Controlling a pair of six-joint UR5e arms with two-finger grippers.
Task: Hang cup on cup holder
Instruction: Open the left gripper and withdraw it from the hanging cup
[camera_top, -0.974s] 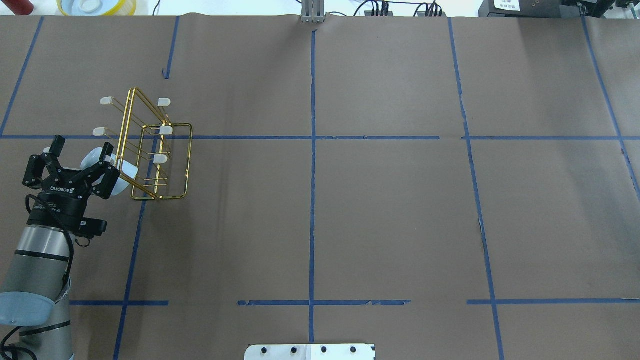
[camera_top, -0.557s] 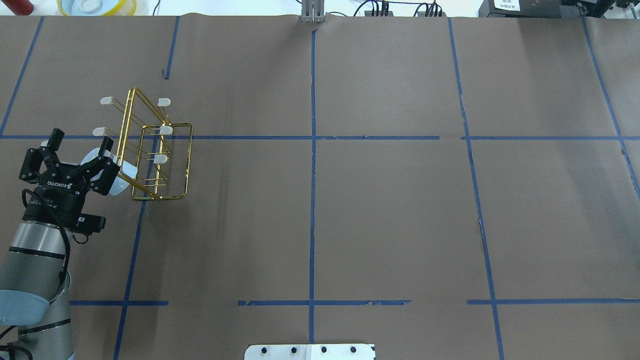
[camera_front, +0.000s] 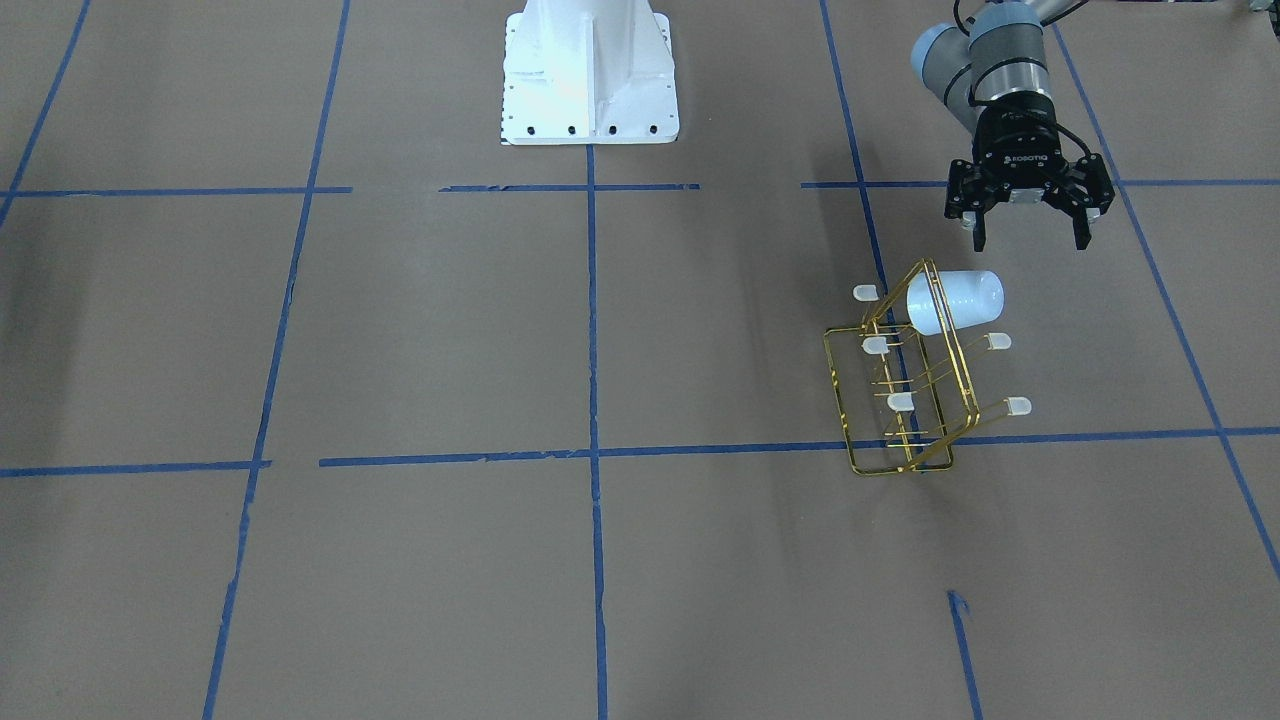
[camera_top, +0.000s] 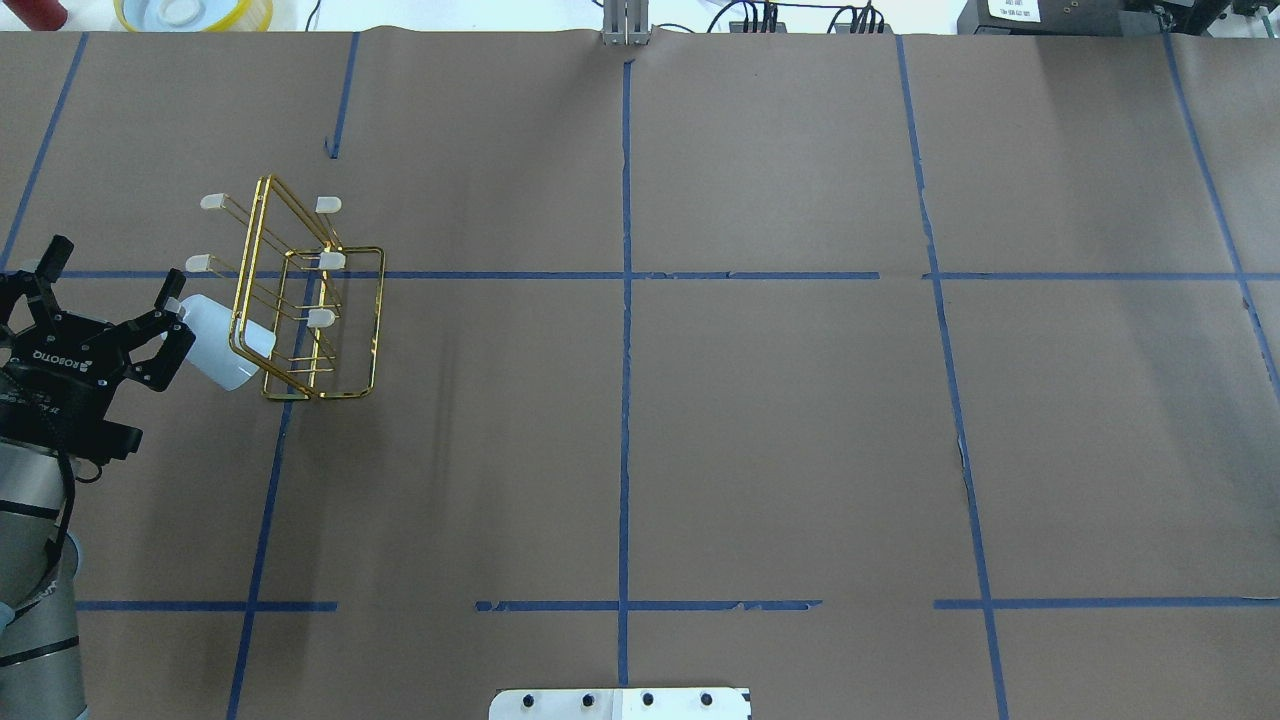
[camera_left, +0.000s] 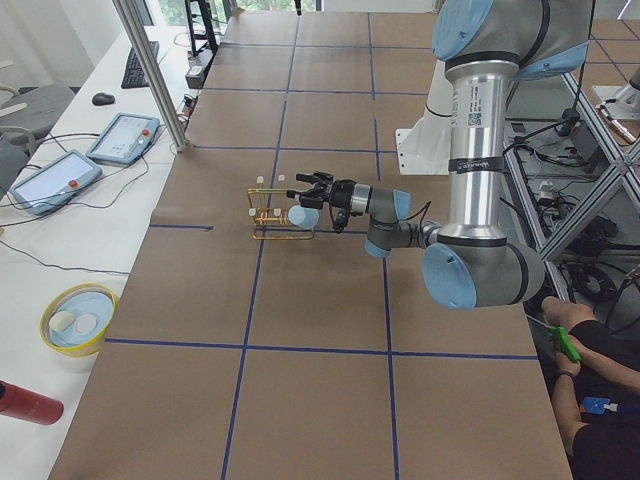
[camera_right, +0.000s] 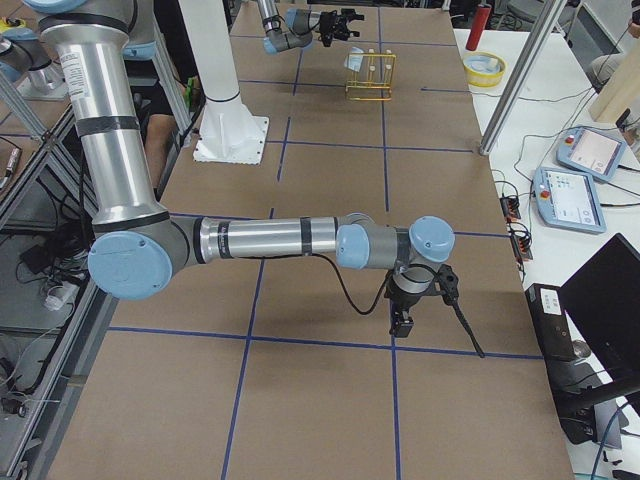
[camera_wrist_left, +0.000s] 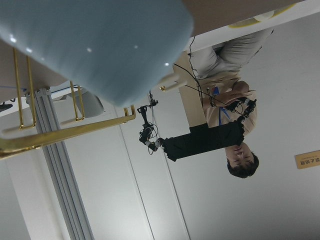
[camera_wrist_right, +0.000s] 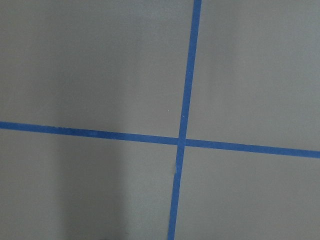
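Observation:
The pale blue-white cup (camera_top: 222, 345) hangs tilted on a low prong at the near left end of the gold wire cup holder (camera_top: 381, 320). It also shows in the front view (camera_front: 955, 300) on the cup holder (camera_front: 900, 468). My left gripper (camera_top: 112, 272) is open and empty, clear of the cup to its left; in the front view (camera_front: 1030, 243) a gap lies between fingertips and cup. The left wrist view shows the cup's bottom (camera_wrist_left: 95, 45) close up, with gold wire (camera_wrist_left: 70, 132) under it. My right gripper (camera_right: 420, 310) shows only in the exterior right view, far from the cup holder; it is open.
A yellow bowl (camera_top: 195, 12) and a red object (camera_top: 35, 10) sit beyond the table's far left edge. The white robot base (camera_front: 590, 70) stands at the near middle edge. A seated person (camera_left: 590, 400) is beside the robot. The right wrist view shows only brown paper and blue tape.
My open left gripper has drawn back leftward, off the cup. The cup stays hanging on the cup holder. The cup holder has not moved.

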